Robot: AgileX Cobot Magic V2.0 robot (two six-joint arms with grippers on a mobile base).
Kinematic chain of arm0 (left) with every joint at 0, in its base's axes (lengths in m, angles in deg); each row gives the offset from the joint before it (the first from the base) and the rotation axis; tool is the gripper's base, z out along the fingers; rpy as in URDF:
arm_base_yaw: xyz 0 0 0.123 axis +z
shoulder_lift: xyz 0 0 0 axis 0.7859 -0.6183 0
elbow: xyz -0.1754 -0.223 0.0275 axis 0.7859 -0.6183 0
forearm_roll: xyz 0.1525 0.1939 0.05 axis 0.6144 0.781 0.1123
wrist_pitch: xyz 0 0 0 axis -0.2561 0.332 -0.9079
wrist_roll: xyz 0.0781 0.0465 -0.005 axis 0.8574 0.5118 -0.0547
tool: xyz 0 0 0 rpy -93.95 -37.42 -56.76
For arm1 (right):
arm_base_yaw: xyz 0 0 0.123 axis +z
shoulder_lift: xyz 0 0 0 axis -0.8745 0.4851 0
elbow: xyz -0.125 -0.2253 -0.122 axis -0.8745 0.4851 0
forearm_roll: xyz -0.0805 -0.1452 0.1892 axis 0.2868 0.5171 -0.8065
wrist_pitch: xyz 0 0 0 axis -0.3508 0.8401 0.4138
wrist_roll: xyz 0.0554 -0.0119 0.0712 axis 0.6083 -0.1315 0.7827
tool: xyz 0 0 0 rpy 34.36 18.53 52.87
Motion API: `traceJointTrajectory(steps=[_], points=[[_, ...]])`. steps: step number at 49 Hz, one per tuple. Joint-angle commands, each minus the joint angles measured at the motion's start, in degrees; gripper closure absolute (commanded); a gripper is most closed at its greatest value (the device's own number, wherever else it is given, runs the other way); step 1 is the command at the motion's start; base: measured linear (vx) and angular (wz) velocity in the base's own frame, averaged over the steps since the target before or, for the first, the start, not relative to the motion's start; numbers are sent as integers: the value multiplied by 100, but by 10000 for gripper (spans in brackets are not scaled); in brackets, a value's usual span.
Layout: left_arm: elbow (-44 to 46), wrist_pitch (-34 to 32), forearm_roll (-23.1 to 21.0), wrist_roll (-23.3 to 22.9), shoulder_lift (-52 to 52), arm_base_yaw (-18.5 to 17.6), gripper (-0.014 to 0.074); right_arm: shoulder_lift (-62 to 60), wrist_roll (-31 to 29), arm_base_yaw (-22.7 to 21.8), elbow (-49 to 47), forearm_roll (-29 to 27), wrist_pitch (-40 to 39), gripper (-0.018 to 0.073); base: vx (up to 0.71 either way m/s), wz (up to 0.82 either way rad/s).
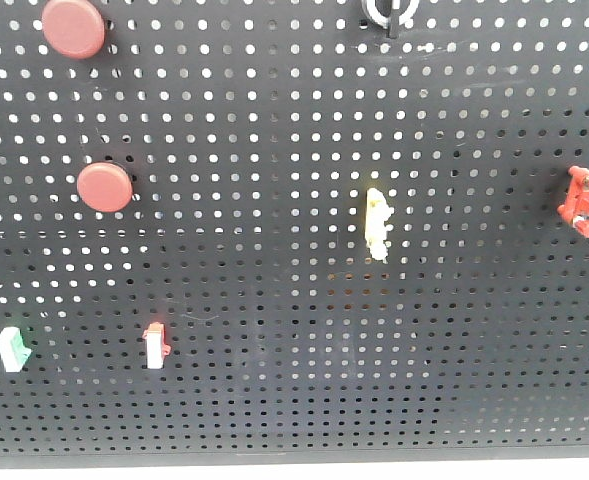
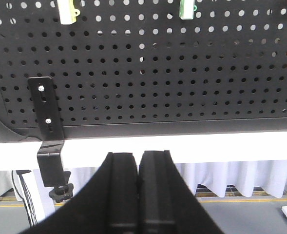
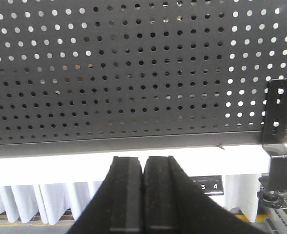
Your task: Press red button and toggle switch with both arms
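Black pegboard (image 1: 304, 120) all the way across, with both arms parked low in front of it. The left hand (image 2: 138, 161) had its jaws pressed together with nothing in them. Same for the right hand (image 3: 143, 163). Both sat below the board's bottom lip, touching nothing.

The targets were all up and ahead of the hands. A pale yellow switch (image 2: 67, 10) sat high to the left of the left hand and a green switch (image 2: 186, 9) high to its right. I couldn't tell which switch was the one to flip. The upper red button (image 1: 73, 27) and lower red button (image 1: 105, 187) didn't show from either wrist, so they were well above both hands.

What worried me:
- Those hands looked chunky next to such small parts, so a slightly off approach could clip a neighbouring switch.
- With two red buttons, it'd be easy to pick the wrong one.
- Rising straight up could catch a hand on the bottom lip.

In the way: a left bracket (image 2: 46, 109) up-left of the left hand, and a right bracket (image 3: 278, 109) up-right of the right hand. Both are snag risks if an arm swung wide.
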Motion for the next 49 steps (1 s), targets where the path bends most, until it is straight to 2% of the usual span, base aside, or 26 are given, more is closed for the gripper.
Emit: traceJointTrajectory(steps=[1, 10, 17, 24, 27, 30, 37, 43, 49], points=[[-185, -550, -29, -38, 90, -9, 594, -94, -30, -25, 62, 22, -519, 559, 0, 0], [-151, -766, -103, -48, 90, -9, 594, -94, -31, -25, 62, 22, -562, 559, 0, 0], [-151, -1128, -103, -48, 90, -9, 594, -94, -31, -25, 57, 22, -966, 559, 0, 0], [-14, -2291, -207, -188, 90, -9, 594, -94, 35, -25, -74, -9, -1929, 559, 0, 0], [222, -2828, -202, -195, 90, -9, 594, -90, 128, -25, -376, -9, -1968, 559, 0, 0], [618, -2969, -202, -190, 90, -9, 594, -25, 159, -25, -875, 3, -1745, 559, 0, 0], [2092, -2328, -122, -133, -142, -9, 594, 529, 141, -25, -2256, 23, -754, 559, 0, 0], [3569, -1370, 317, -127, -759, -9, 594, 1323, 141, -25, -3599, 23, 256, 559, 0, 0], [4652, -237, 614, -127, -1558, -9, 594, 2024, 114, -25, -4383, 45, 745, 559, 0, 0]])
